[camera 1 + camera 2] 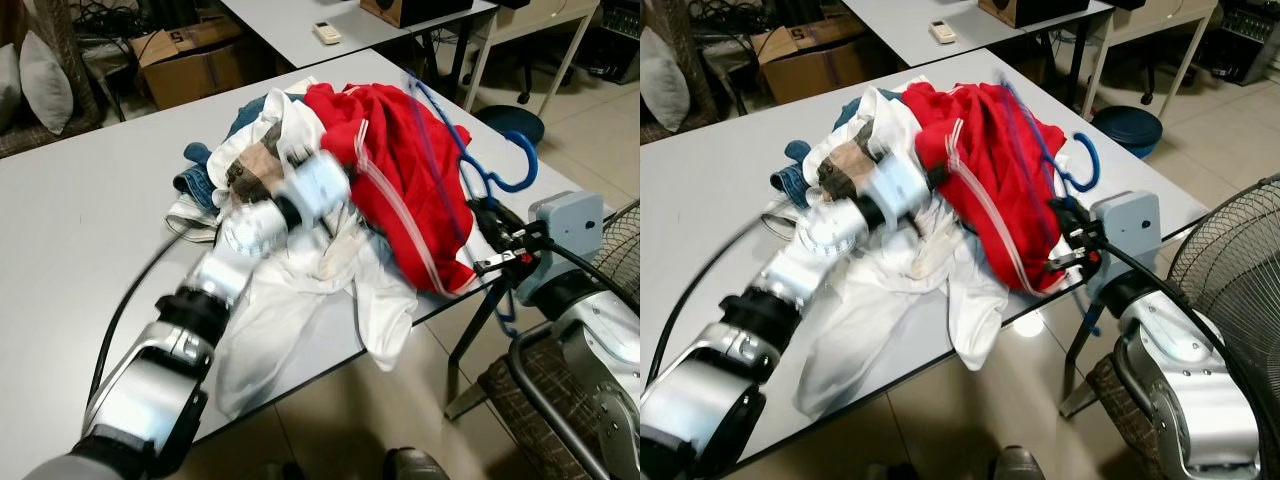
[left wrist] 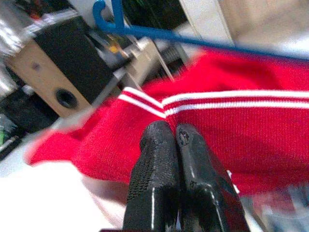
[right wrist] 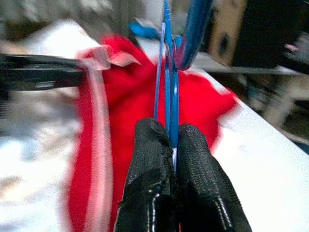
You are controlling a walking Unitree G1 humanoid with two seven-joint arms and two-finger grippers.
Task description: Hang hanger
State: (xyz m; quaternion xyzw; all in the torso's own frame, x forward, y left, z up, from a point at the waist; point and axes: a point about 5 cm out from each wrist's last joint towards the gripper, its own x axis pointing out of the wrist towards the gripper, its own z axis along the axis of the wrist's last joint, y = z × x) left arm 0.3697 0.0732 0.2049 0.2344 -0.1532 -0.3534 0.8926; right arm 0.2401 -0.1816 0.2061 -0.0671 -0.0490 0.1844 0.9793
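I pinch the thin blue plastic hanger (image 3: 167, 72) in my right gripper (image 3: 175, 140), steadying it over the red knit garment (image 1: 400, 170), while my left gripper (image 2: 172, 140), fingers pressed together, grips that cloth.

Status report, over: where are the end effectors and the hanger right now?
Right end effector shut on blue hanger at table edge. Left end effector shut on red garment. Hanger lies on clothes pile, not hung.

A grey table (image 1: 80, 200) carries a heap of clothes: a red garment (image 1: 400, 170) with white stripes, a white garment (image 1: 300, 310) beside it hanging over the table's near edge, and blue jeans (image 1: 195, 180) behind the white one.
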